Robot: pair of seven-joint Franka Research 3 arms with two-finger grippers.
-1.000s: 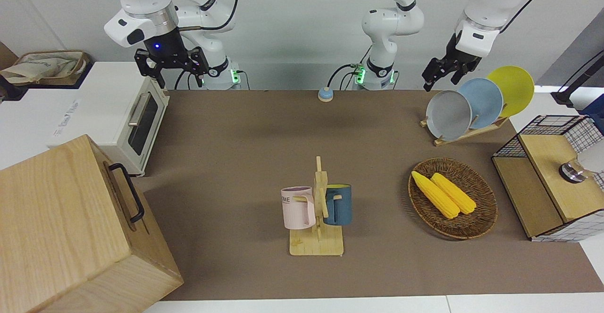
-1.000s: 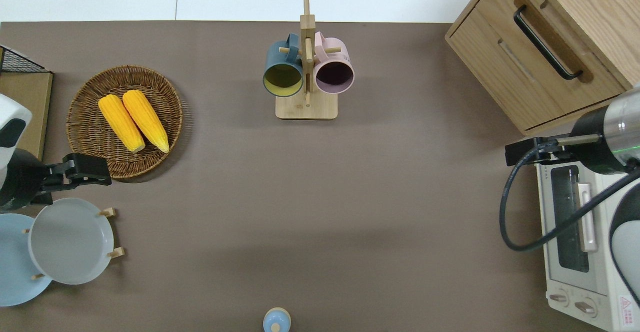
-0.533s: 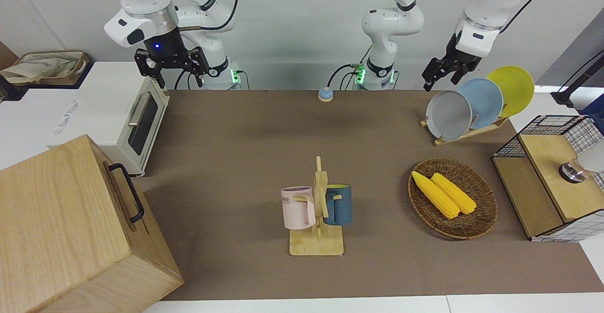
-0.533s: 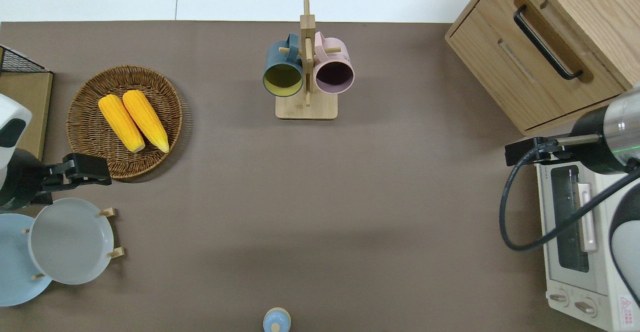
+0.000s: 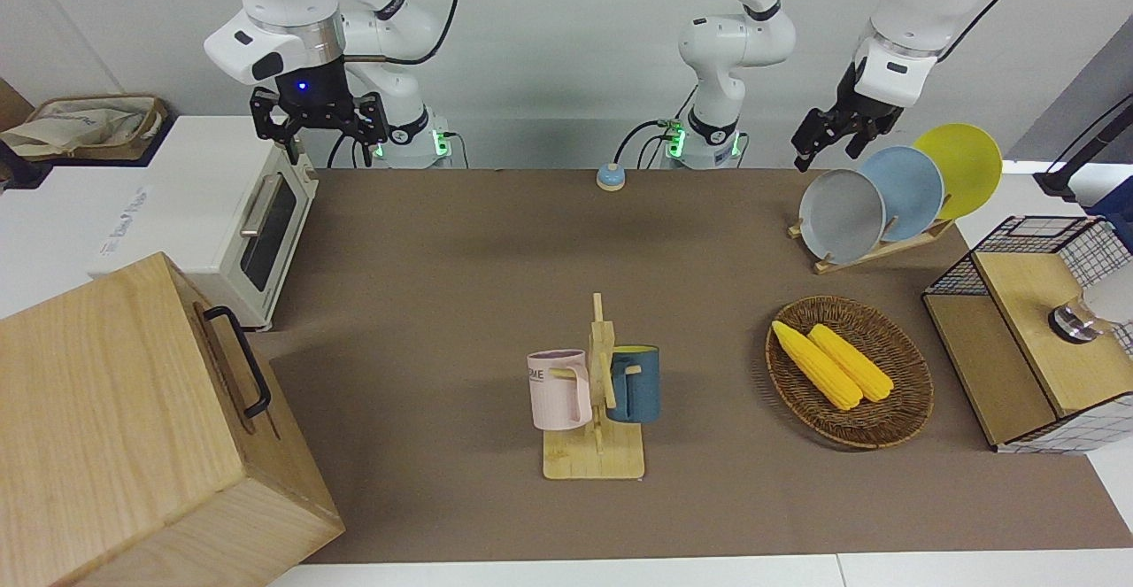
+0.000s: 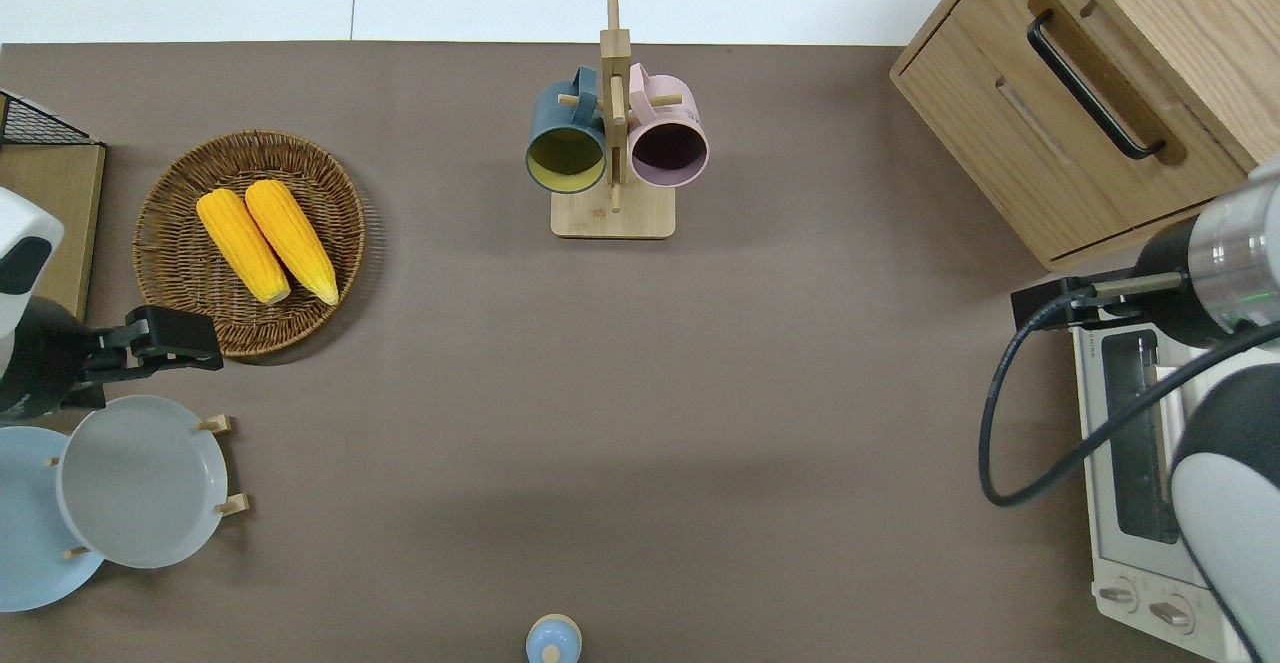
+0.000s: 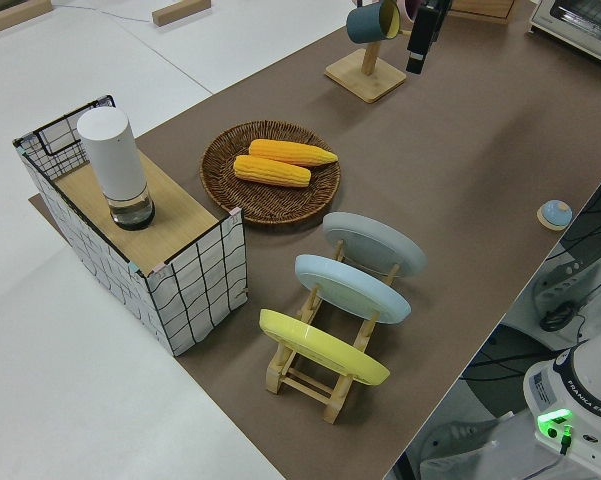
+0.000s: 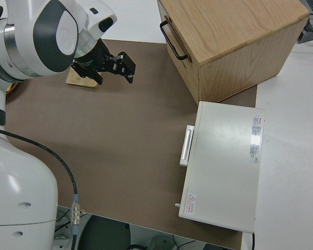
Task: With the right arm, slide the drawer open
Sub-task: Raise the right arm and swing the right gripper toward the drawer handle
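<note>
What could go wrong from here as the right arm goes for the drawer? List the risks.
1. The right hand is up by the white toaster oven, which stands next to the wooden box, so a low path could clip the oven.
2. The wide light-wood drawer has only a thin black bar handle, set at an angle to the table edge; a misaligned hand could miss it or slip off.

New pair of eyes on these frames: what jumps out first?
Probably the big pale wooden box at the right arm's end of the table, its drawer shut, black bar handle untouched. The right gripper, blue light on and fingers open, hangs up by the white toaster oven, which sits nearer the robots than the box. Then colour: two yellow corn cobs in a wicker basket toward the left arm's end; that arm is parked.
</note>
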